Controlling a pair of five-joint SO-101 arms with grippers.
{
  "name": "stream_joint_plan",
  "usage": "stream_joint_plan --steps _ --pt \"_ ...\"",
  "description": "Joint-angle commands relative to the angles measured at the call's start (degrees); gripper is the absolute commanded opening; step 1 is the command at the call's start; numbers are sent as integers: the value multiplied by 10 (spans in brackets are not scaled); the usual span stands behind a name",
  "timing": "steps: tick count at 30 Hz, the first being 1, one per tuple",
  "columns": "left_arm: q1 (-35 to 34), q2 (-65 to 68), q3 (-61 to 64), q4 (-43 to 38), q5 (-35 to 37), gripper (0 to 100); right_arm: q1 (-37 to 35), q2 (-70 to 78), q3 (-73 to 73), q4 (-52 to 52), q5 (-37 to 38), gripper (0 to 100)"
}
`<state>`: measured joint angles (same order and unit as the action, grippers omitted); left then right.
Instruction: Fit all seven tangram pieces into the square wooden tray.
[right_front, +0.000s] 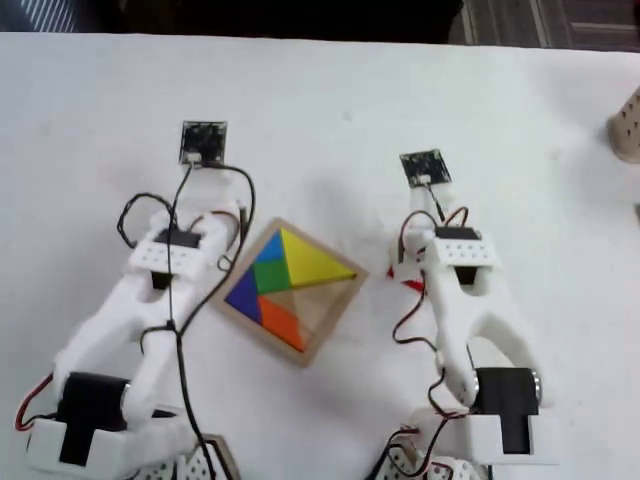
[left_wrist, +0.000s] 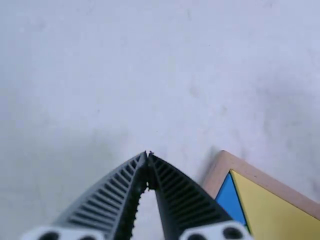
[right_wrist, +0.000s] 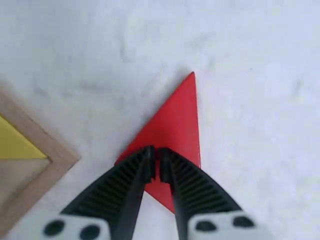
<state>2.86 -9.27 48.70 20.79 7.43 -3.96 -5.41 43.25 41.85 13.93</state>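
Note:
The square wooden tray (right_front: 336, 316) lies turned like a diamond between my two arms. It holds a yellow triangle (right_front: 312, 262), a blue piece (right_front: 268, 247), a green piece (right_front: 270, 275), a purple piece (right_front: 243, 293) and an orange piece (right_front: 280, 320); a patch of bare wood (right_front: 320, 300) shows beside them. A red triangle (right_wrist: 175, 125) lies flat on the table just right of the tray (right_wrist: 45, 145). My right gripper (right_wrist: 155, 156) hovers shut over the red triangle (right_front: 412, 285). My left gripper (left_wrist: 148, 156) is shut over bare table, by the tray's far corner (left_wrist: 220, 170).
A beige perforated object (right_front: 628, 125) stands at the far right edge. The table's far edge (right_front: 300, 36) meets a dark background. Black and red cables (right_front: 180, 340) run along both arms. White table stretches beyond the arms.

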Motion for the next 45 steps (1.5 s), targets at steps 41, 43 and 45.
stream_joint_plan --steps 41,43,45 --pt "0 -1 -36 -14 -6 24 3 14 -56 60 132 313" --pt "0 -1 -36 -14 -6 24 -4 -25 -23 45 128 313" --pt "0 -1 -36 -14 -6 24 -11 -70 13 26 127 313"
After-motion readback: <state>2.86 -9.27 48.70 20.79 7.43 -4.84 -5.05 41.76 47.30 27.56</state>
